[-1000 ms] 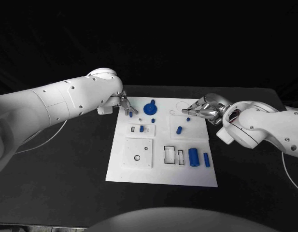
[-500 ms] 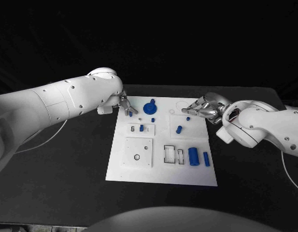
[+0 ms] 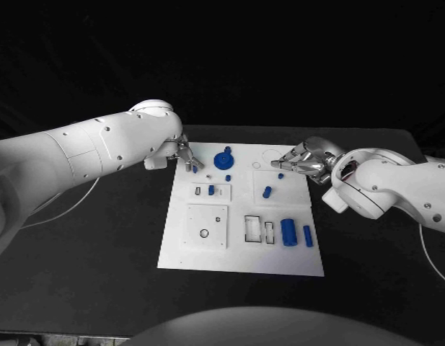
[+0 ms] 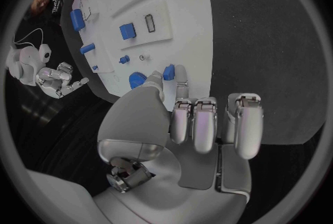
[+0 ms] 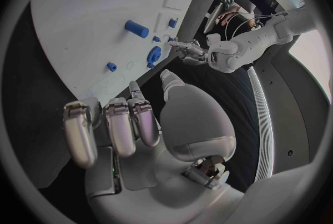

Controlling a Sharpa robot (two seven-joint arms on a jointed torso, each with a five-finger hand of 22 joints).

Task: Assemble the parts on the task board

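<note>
Head view looks down on the black worktop (image 3: pixel 87 267), where the white task board (image 3: pixel 245 252) lies in the middle with two blue cylinders (image 3: pixel 296 233) side by side near its right edge, and beyond them a blue block (image 3: pixel 210 190) set in a slot and a short blue peg (image 3: pixel 268 192) lying loose. At the far left corner the left robot hand (image 3: pixel 186 160) hovers next to a small blue part (image 3: pixel 195 169), thumb and fingertip just above the board, close beside the round blue knob (image 3: pixel 223 159). At the far right corner the right robot hand (image 3: pixel 303 162) hovers with its fingers curled in, holding nothing.
</note>
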